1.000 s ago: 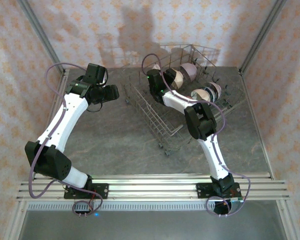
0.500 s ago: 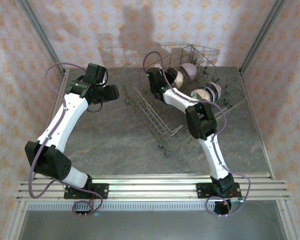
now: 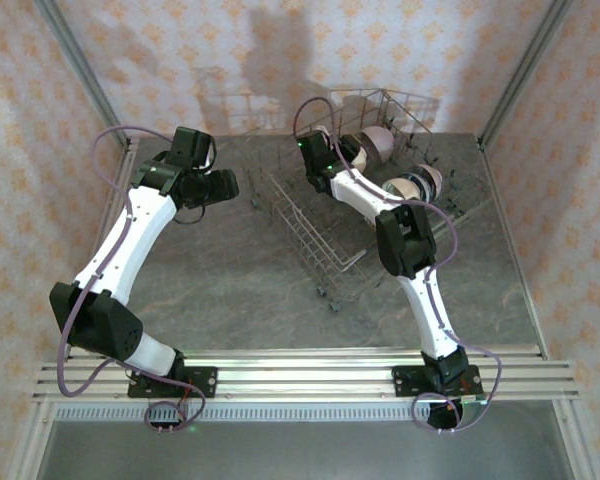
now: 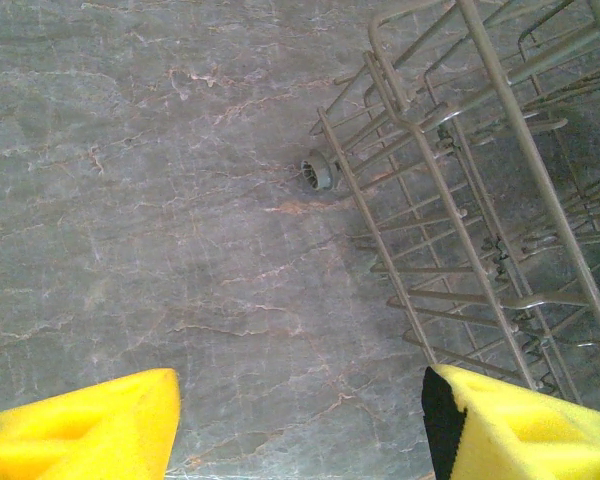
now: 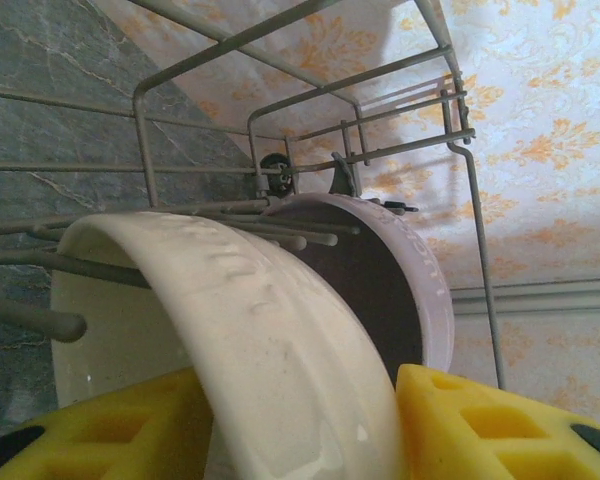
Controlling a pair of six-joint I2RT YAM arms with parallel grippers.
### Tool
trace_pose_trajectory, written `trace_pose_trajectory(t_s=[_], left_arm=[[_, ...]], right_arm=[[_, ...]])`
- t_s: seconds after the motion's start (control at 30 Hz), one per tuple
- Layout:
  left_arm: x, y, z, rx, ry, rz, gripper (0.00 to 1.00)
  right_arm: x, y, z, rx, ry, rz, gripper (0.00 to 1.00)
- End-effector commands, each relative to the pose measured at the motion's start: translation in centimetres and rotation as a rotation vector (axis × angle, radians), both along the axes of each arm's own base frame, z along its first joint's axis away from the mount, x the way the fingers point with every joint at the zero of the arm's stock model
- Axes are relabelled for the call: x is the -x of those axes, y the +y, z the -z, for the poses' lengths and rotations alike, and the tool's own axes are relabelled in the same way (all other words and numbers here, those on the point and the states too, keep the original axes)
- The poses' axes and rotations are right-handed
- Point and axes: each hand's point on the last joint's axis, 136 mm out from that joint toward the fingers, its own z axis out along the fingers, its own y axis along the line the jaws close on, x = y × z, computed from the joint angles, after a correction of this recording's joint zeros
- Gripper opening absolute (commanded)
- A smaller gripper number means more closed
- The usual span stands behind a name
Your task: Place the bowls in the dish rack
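Note:
The grey wire dish rack (image 3: 315,235) stands at the back middle of the table. Several bowls stand on edge in it: a cream bowl (image 3: 354,153), a mauve bowl (image 3: 381,142), a dark-banded bowl (image 3: 406,187) and a pink bowl (image 3: 432,178). My right gripper (image 3: 338,152) reaches into the rack's far left part. In the right wrist view its fingers straddle the wall of the cream bowl (image 5: 280,330), which leans on the tines; a dark gap shows beside the inner finger, so my right gripper (image 5: 300,410) is open. The mauve bowl (image 5: 425,290) stands just behind. My left gripper (image 3: 226,185) hovers open left of the rack.
In the left wrist view my open left gripper (image 4: 300,405) hangs over bare grey stone, with the dish rack's corner (image 4: 450,200) and a small wheel (image 4: 318,172) to its right. Patterned walls and metal posts (image 3: 80,70) close the back and sides.
My right gripper's jaws have spread apart around the cream bowl's wall, and the wrist has shifted a little toward the far side of the rack. The left arm has stayed still.

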Motion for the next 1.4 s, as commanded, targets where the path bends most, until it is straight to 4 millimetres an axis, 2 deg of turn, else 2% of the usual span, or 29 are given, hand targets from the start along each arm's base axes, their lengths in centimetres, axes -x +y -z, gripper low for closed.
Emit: trace_pose_trajectory(t_s=[0.0, 0.47, 0.7, 0.97, 1.17, 1.27, 1.37], left_arm=[[0.0, 0.1, -1.8, 0.027, -0.054, -0.013, 0.66], [0.1, -0.1, -1.7, 0.037, -0.052, -0.014, 0.66], [0.1, -0.3, -1.7, 0.056, -0.057, -0.015, 0.66], [0.2, -0.7, -2.0, 0.08, -0.064, -0.011, 0.66], [0.4, -1.9, -2.8, 0.093, -0.079, 0.013, 0.68], [0.7, -3.0, -3.8, 0.055, -0.097, 0.039, 0.72], [1.1, -4.7, -4.8, 0.032, -0.12, 0.068, 0.75]], right_arm=[[0.4, -0.2, -1.5, -0.044, -0.002, 0.012, 0.51], [1.4, 0.1, -3.6, -0.129, -0.003, 0.033, 0.65], [2.0, 1.1, -4.8, -0.213, 0.009, -0.003, 0.77], [2.6, 1.9, -6.1, -0.278, 0.013, -0.029, 0.83], [3.7, 2.7, -9.4, -0.378, -0.008, -0.056, 0.84], [5.2, 3.2, -12.8, -0.47, -0.029, -0.071, 0.85], [6.5, 2.8, -16.3, -0.544, -0.064, -0.09, 0.85]])
